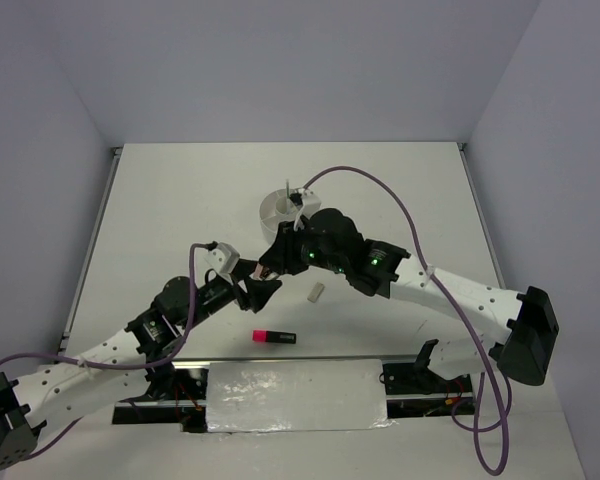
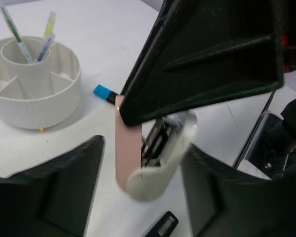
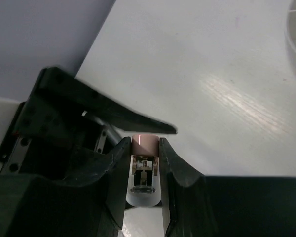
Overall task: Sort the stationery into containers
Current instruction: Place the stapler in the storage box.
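Clamped tight in the right gripper (image 3: 144, 147): a small pink-and-white stapler (image 2: 128, 148), going by the metal mechanism inside. Fingers flat on both sides of the pink body, white end toward the right wrist camera. Seemingly held clear of the table (image 1: 180, 200), tilted.

Spread wide around the same stapler: the left gripper (image 2: 144, 148). Jaws open, one finger on each side, visible gap on the pink side; on the white side too close to call contact. No grip there as far as visible.

Nose to nose in the top view, both grippers, just in front of the organiser.

Beyond them, mid-table: round white ribbed organiser cup (image 2: 34, 84), partly hidden by the right arm from above. Inside, a centre tube ringed by wedge compartments. In the centre tube: three thin pens (image 2: 23, 49) standing and leaning outward, one green-tipped, one yellowish, one blue. Wedge compartments seen only in part from the left wrist, contents not readable.

Just beside the cup wall, on the table: blue-and-black highlighter (image 2: 104, 93), mostly hidden behind the right gripper's finger. At the cup's base edge: a tiny yellow speck (image 2: 41, 129), unidentifiable.

Nearer the arm bases: pink-and-black highlighter (image 1: 274, 337) lying flat; small grey eraser-like block (image 1: 316, 292) up and to its right — both well apart from the cup.
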Controlling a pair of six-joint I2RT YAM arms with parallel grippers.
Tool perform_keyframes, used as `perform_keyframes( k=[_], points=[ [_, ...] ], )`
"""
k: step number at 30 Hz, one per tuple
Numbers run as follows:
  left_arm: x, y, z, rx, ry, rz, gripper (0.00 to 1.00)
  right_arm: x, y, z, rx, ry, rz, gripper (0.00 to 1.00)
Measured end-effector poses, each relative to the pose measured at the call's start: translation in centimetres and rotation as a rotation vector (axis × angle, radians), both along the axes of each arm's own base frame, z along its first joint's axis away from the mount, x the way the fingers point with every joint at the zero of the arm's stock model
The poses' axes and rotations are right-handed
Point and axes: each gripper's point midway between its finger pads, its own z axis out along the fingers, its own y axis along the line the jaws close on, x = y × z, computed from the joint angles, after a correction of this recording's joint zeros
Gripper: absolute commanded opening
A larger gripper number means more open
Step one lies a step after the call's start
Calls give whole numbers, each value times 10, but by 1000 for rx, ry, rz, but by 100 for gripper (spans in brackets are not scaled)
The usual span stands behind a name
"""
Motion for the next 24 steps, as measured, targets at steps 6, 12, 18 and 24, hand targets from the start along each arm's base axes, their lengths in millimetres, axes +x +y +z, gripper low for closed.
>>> perform_keyframes(
  k=[6,12,18,24],
  points=[
    [4,1,13,-18,-18,19,99,-13,11,8,39,-28,91,0],
    [6,2,15,-14,-15,35,99,-11,9,2,21,-58,92,0],
    [8,4,17,6,2,51,99,1,-7,1,-22,-153,46,0],
    [8,4,32,14,8,48,99,34,-46,24,-50,-300,-50,0]
  ],
)
